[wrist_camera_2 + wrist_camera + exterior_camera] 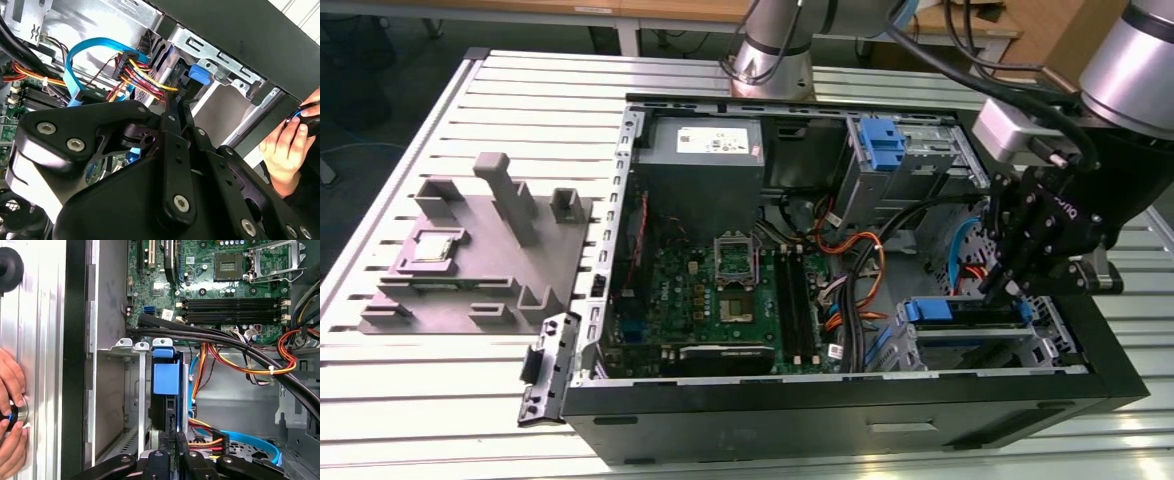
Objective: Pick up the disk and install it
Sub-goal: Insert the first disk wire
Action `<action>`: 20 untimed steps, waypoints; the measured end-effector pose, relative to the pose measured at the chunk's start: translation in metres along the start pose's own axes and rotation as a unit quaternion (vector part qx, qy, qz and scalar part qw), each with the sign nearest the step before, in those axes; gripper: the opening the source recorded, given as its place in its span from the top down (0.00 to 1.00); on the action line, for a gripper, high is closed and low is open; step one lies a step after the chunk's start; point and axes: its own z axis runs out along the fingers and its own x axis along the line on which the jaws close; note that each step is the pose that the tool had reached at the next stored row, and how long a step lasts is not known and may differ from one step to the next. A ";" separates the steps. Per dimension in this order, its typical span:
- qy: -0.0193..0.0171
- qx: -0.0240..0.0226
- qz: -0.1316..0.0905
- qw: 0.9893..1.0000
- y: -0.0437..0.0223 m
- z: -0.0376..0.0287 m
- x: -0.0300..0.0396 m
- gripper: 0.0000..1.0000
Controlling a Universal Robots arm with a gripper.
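Blue-railed, the disk (166, 390) is seen standing in the open computer case's (854, 405) drive bay, edgewise, with the claw (172, 440) right at its outer end.

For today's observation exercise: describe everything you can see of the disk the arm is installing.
The disk stands on edge in the metal drive cage at the case's front corner, seen edge-on: dark body, blue plastic rail and tab. The gripper sits right at its outer end; whether it grips cannot be told. Orange and blue cables run beside it.
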 end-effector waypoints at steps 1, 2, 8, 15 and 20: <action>0.000 0.000 0.000 1.000 0.0000 0.0003 0.0000 0.83; 0.000 0.000 0.001 1.000 0.0000 0.0005 -0.0001 0.83; 0.000 0.000 0.001 1.000 0.0000 0.0018 -0.0003 0.83; -0.001 0.000 0.003 1.000 0.0004 0.0024 -0.0003 0.83; -0.001 -0.001 0.006 1.000 0.0006 0.0024 -0.0002 0.83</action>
